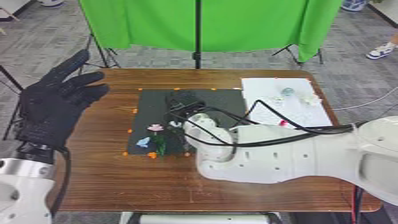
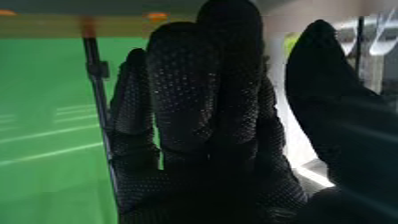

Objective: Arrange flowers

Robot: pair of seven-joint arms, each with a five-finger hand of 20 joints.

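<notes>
Open gap between left robot hand [image 1: 53,105] and black mat [image 1: 152,107], right arm [image 1: 266,160] barring white sheet's [image 1: 258,89] near side

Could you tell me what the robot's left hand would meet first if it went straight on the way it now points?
The left hand would probably meet the green cloth beyond the table, though depth is unclear.

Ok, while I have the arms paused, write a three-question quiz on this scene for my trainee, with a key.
1. Multiple choice: where do the pink flower and the pale blue flower lie?
A) on the white sheet
B) on the dark mat
C) on the floor
2. True or false: the left hand has its fingers open.
3. Short answer: which of the robot's hands is over the dark mat?

Key: 1 B; 2 true; 3 the right hand.
</notes>
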